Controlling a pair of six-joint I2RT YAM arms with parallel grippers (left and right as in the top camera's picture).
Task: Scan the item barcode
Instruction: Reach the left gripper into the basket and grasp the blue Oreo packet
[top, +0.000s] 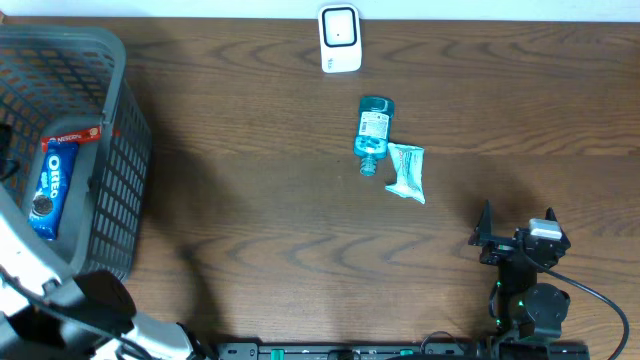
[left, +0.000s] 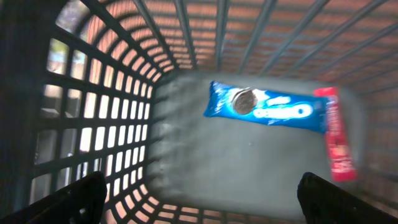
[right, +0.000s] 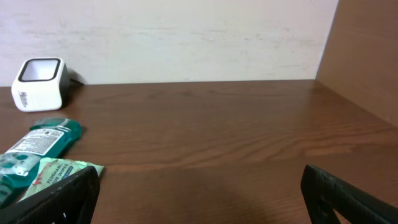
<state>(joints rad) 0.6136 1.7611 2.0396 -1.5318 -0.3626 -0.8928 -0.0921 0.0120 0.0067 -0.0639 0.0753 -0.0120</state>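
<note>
The left gripper (left: 199, 202) is hanging wide open, empty, inside the grey basket (left: 93, 124) — the Oreo pack (left: 267, 107) is lying on its floor beside a red packet (left: 336, 140). The right gripper (right: 202, 199), also spread wide and empty, is facing bare table, with the white barcode scanner (right: 38, 84) off to the left.

Overhead: straight down on the dark brown wooden table (top: 250, 200), from well above. Left wrist: close, aimed down into the grey plastic lattice basket (left: 249, 174) — also at overhead's left edge. Right wrist: low, level across the table toward the pale wall (right: 186, 37) — sharing the white boxy scanner (right: 38, 83) with overhead.
</note>
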